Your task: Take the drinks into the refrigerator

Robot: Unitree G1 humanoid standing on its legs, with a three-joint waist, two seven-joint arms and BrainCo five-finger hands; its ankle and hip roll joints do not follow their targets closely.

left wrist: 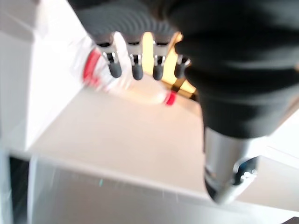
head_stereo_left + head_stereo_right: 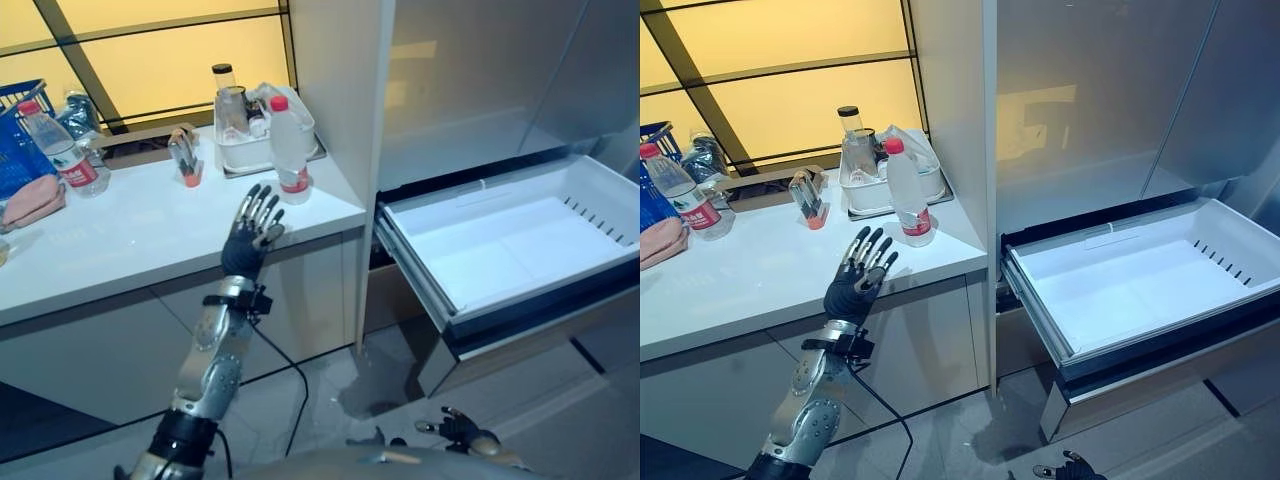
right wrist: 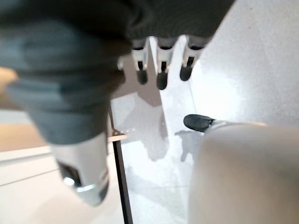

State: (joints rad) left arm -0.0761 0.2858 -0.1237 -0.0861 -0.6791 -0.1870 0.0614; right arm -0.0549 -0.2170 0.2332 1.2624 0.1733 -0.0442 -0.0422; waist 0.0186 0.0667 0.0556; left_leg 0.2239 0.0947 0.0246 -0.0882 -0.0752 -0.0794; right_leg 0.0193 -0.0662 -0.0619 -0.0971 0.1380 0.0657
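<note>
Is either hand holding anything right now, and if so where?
Nothing is held. The left hand is open, reaching toward the bottle on the counter. The right hand hangs low, open.

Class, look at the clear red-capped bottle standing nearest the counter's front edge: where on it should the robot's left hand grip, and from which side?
Probably round the bottle's straight middle, above the red label. It stands upright near the counter edge, and the left hand, open, already faces it from the front. The tray behind blocks the rear.
</note>
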